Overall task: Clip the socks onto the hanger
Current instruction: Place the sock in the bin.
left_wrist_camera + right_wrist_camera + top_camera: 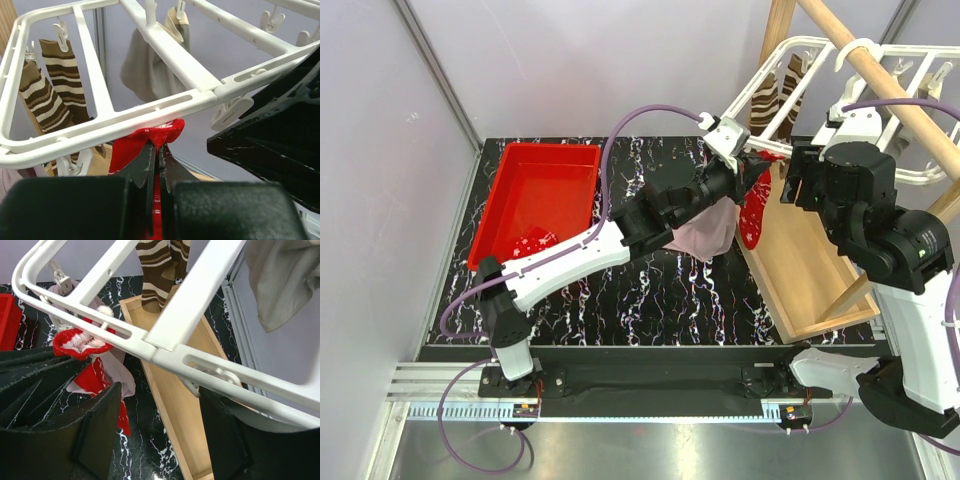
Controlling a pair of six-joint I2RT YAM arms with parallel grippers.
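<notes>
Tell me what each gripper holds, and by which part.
The left gripper is shut on the red sock, pinching its cuff end just under the hanger. The right gripper is open and holds nothing.

Overhead view; both wrist views close under hanger (150, 112)

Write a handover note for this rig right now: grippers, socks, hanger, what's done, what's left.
Left gripper: shut on the red sock, cuff held just under the hanger front bar.
Right gripper: open, just below a free clip on that bar.
Done: striped socks and beige-grey sock hang clipped; mauve sock hangs at the corner.
Left: clip the red sock; what looks like a second red sock lies in the red tub.
</notes>
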